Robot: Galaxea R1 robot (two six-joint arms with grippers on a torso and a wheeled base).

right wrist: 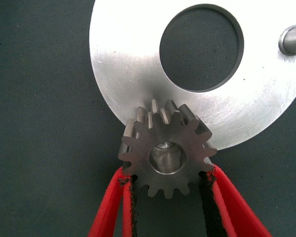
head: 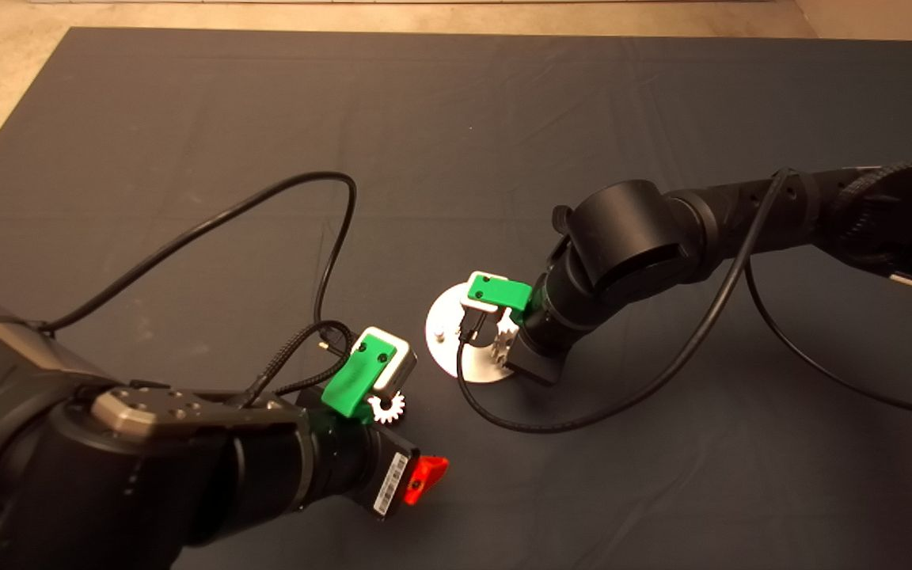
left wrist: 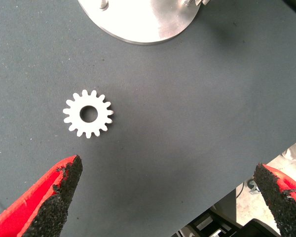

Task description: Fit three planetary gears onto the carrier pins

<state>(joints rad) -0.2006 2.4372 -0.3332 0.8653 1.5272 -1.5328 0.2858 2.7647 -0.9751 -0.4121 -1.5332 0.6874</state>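
The silver carrier disc (head: 444,315) lies at mid-mat, with one bare pin (head: 441,335) showing. My right gripper (head: 499,348) is down over the disc. In the right wrist view it (right wrist: 167,197) is shut on a dark grey planetary gear (right wrist: 165,150). The gear sits at the rim of the disc (right wrist: 123,74), and a pin top shows through its centre hole. Another pin (right wrist: 293,39) stands bare. My left gripper (head: 397,439) is open above a second gear (head: 387,408) lying flat on the mat. That gear (left wrist: 88,113) lies beyond the open fingers (left wrist: 54,197). No third gear is in view.
A black cable (head: 329,206) loops over the mat from the left arm. The right arm's cable (head: 606,404) trails in front of the disc. The mat's near edge and the floor (left wrist: 286,163) show past the left gripper.
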